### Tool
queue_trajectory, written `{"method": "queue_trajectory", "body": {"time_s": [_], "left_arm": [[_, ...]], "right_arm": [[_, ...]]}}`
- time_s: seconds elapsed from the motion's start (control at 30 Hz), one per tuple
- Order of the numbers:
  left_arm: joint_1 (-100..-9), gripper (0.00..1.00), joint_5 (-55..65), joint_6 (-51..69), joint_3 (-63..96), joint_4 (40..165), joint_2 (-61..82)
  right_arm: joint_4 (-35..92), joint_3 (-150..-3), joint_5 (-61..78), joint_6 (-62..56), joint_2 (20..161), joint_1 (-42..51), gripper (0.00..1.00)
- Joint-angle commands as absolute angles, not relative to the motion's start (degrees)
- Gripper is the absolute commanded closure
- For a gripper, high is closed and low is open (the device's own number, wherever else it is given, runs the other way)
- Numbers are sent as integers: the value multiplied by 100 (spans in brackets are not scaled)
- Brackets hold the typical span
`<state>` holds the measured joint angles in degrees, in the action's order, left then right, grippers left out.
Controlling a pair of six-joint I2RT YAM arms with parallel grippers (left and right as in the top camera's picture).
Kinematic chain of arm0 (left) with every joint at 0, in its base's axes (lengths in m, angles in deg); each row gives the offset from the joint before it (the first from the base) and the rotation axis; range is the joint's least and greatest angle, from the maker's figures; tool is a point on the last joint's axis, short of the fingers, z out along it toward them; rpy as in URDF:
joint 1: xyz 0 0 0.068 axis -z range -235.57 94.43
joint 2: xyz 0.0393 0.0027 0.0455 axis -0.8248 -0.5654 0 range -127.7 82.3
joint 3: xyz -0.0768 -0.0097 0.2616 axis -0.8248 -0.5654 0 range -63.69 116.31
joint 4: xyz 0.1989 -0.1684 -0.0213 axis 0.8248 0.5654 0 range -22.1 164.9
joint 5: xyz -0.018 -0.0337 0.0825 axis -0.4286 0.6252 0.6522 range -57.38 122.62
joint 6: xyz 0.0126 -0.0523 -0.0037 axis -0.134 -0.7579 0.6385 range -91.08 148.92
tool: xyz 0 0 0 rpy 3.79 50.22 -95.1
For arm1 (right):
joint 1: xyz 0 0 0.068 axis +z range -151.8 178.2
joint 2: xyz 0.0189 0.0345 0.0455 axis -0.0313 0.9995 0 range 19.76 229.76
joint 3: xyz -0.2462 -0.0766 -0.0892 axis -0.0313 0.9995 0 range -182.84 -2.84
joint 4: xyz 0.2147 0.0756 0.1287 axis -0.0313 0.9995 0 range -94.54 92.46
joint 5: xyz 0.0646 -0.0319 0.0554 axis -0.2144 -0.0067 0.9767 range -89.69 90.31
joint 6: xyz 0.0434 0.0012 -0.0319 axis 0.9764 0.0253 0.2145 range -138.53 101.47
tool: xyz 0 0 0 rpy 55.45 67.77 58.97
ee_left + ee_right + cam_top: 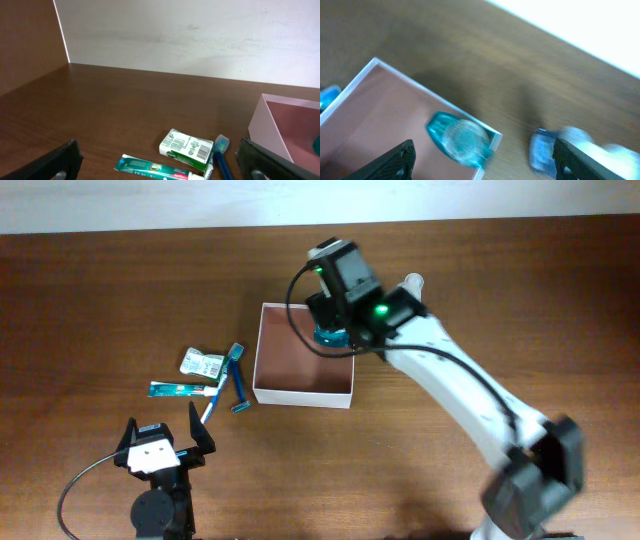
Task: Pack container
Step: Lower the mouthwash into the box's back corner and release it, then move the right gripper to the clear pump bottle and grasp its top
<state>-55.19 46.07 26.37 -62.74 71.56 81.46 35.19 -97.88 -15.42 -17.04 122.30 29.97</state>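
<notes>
R gripper (482,152) jaws spread, gripping nothing; teal item (457,141) lies loose beneath, in a corner of the container (302,396); best lift straight up, clear of the thin wall; L gripper (165,432) also wide open, nr toothpaste (180,389) & green-white packet (200,362); likely later picks.

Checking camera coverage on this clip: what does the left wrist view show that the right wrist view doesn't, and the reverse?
Only the left wrist view: the toothpaste tube, the green-and-white packet and the blue toothbrush head, lying on the table left of the container.
Only the right wrist view: a full view of the teal translucent object in the container's corner, and a blurred blue-and-white item on the table outside it, too smeared to identify.
Both: the container, the wooden table, and spread-apart fingers, the left fingers and right fingers.
</notes>
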Motion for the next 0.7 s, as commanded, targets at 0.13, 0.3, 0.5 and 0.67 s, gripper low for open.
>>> {"method": "queue_trajectory", "body": {"time_s": [0.13, 0.3, 0.5, 0.67], "left_arm": [[-5547, 0, 4544, 2729, -6318, 7143, 8194], [-5547, 1, 4544, 2729, -6318, 7143, 8194], [-5547, 1, 4544, 2729, -6316, 7143, 8194], [-5547, 0, 4544, 2729, -6316, 7143, 8194]], "right_arm": [[4448, -10046, -2095, -744, 10844, 1887, 5], [4931, -10044, -1245, -731, 10916, 978, 1], [4765, -10024, -480, -1103, 11629, 602, 2], [4400, -10024, -397, -1079, 12042, 646, 8]]}}
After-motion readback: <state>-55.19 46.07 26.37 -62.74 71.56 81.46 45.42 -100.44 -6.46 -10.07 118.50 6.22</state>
